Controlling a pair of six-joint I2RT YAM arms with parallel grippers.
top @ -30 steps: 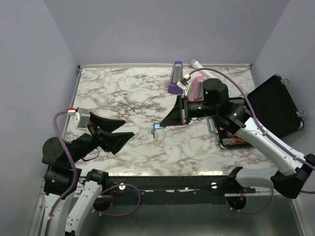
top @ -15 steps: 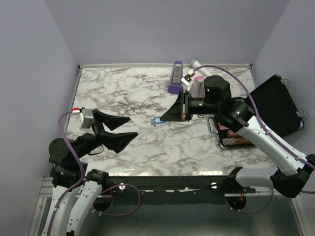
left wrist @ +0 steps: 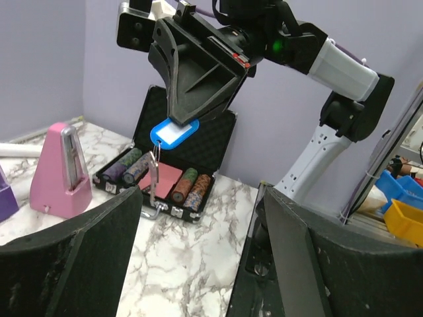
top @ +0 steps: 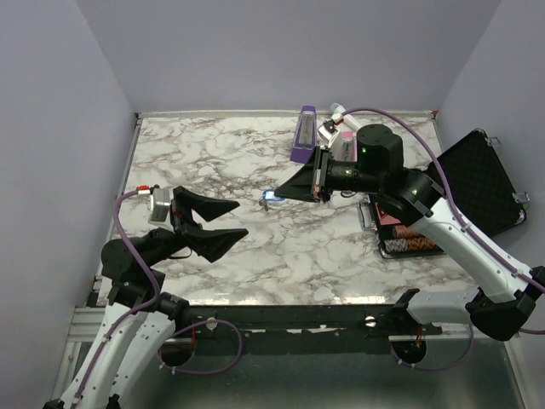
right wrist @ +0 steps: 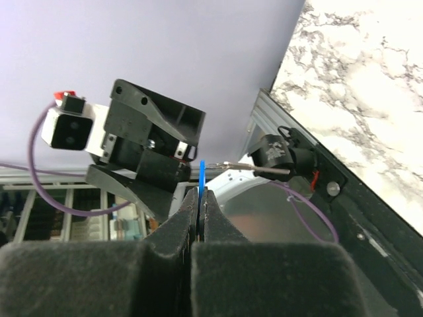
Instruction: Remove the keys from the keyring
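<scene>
Closest to the bases, on the left, the left gripper hung wide open with nothing in it. Its fingers pointed right toward mid-table, high above the marble table.

Further in, about the middle, the right gripper was clenched tight on the keys. It pinched the blue oval head up in the air, and the pale metal bit dangled loose underneath. From the right wrist the blue head was just a thin edge between the pads, so not much plastic was actually gripped. I could pick out the keyring on its own, just below the blue head.

Far side had the purple metronome and pink metronome, with the open black case of chips off to the right.

What I'd worry about is that the dangling bit is tiny and free to swing, so the left fingers could close on air or knock it sideways. A hard tug could also slide the slick head out of that shallow pinch. If it dropped, it could land flat on the marble, which would be a pain to pick up again.
</scene>
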